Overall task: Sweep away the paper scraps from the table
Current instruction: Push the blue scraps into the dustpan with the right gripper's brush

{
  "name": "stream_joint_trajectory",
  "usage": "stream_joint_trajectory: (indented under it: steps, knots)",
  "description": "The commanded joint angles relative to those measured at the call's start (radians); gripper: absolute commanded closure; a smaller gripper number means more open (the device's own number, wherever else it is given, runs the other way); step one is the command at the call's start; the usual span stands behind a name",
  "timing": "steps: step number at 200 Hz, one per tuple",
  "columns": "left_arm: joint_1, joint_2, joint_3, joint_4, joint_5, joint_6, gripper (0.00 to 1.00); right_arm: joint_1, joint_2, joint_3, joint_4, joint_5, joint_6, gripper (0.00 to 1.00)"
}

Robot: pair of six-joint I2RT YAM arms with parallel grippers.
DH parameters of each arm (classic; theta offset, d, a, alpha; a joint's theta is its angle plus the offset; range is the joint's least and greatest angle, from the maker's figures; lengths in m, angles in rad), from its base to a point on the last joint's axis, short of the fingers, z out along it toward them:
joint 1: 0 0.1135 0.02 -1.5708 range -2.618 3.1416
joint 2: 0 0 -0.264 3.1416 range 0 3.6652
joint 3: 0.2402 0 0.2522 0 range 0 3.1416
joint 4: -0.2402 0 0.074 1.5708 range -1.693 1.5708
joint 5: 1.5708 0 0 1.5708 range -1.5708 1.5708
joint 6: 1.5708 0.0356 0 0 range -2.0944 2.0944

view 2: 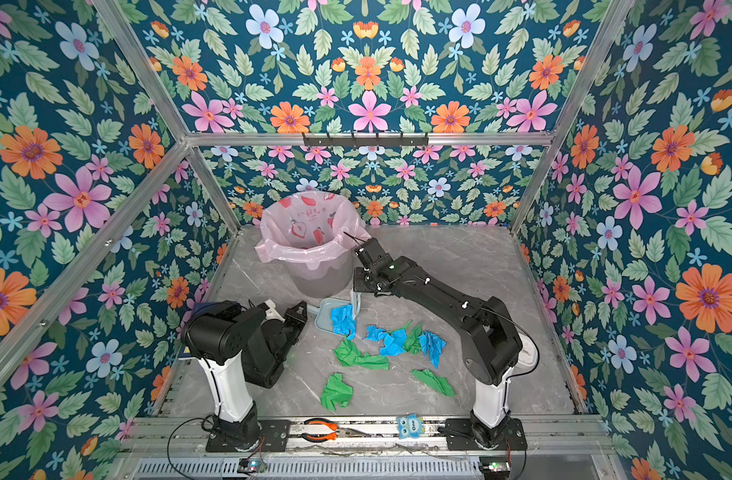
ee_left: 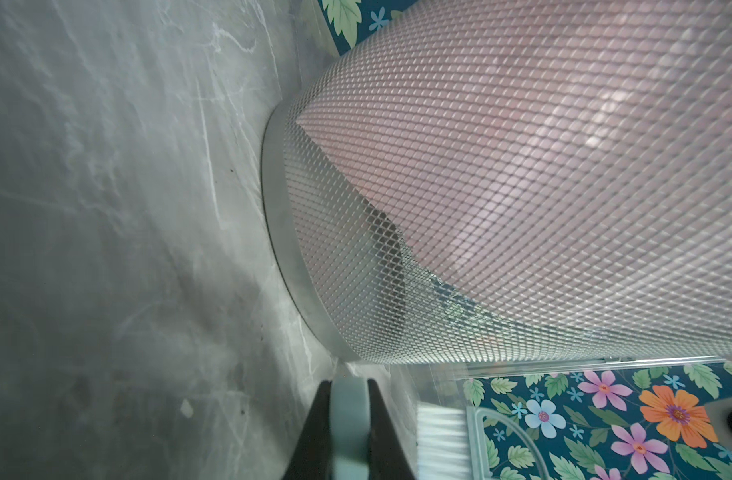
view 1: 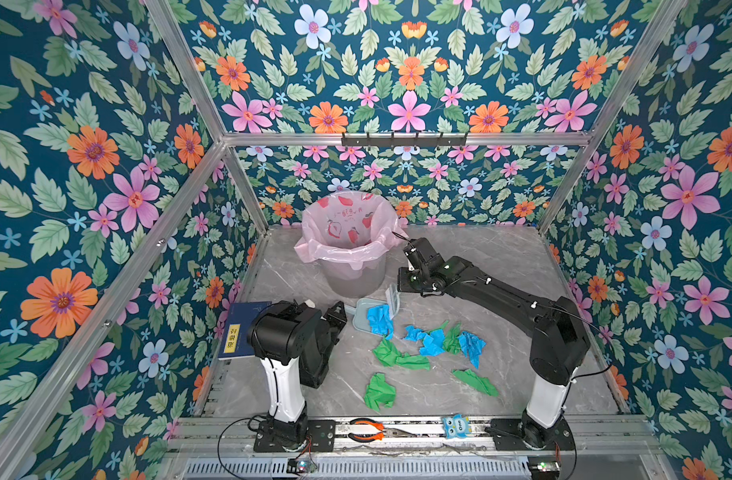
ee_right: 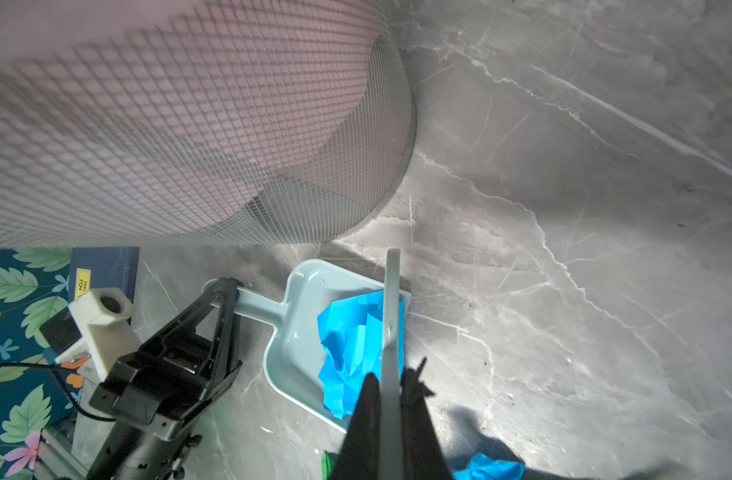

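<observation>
Orange pliers (view 1: 372, 424), owl toy (view 1: 455, 426), blue book (view 1: 241, 320)

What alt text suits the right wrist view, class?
A blue paper scrap lies in a pale dustpan on the marble table, the left gripper shut on its handle. The right gripper holds a brush over it, near a mesh bin.

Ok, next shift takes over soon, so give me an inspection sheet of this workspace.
Surface: table, grey marble, no spills seen.
Job's things: paper scraps, blue and green, mostly loose mid-table; one blue scrap in the dustpan, brush at its mouth; lined bin behind.
Clutter: blue book at left; pliers and owl figure on front rail.
Pincers: left pincer shut on dustpan handle; right pincer shut on brush.
Cables: black lead loops by left arm base, off the marble.
Surroundings: floral walls, aluminium frame, hook rack on back rail.
</observation>
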Motion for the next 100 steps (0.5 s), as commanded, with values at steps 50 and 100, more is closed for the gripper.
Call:
stream_joint_trajectory:
  steps: [50,100]
  knots:
    - [0.001,0.009,0.016,0.032,0.035,-0.002,1.0,0.0,0.028,0.029,0.06,0.034,0.037,1.0]
    - [0.001,0.018,0.025,0.032,0.041,-0.017,1.0,-0.002,0.026,0.073,0.05,0.044,0.026,1.0]
